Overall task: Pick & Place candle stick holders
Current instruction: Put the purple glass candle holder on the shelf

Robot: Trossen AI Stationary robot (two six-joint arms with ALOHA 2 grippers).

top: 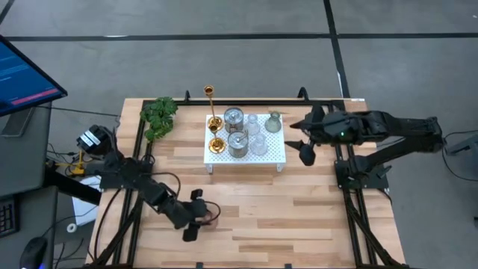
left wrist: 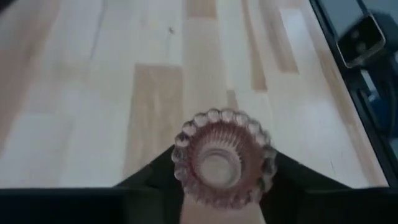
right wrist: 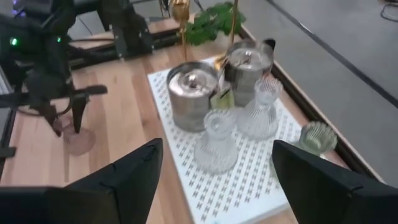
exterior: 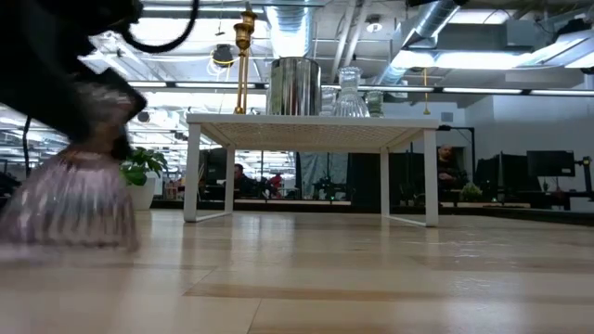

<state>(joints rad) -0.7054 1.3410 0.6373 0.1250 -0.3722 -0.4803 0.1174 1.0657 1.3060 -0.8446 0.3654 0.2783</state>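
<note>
Left wrist: pinkish holder (left wrist: 222,160) btwn gripper (left wrist: 214,186) fingers.

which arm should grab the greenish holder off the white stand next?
Right. Its end effector is open beside the white stand, with the greenish holder at that near edge. The left end effector is at the table's front, around the pink holder.

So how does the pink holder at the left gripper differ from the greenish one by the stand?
The pinkish glass holder is held just above the bare wood near the table's front, between the left gripper's fingers; the greenish glass holder stands at the white perforated stand's far right corner, with nothing gripping it. The pinkish holder has a beaded, scalloped rim; the greenish one's rim is too small to make out. Both are upright ribbed glass.
</note>
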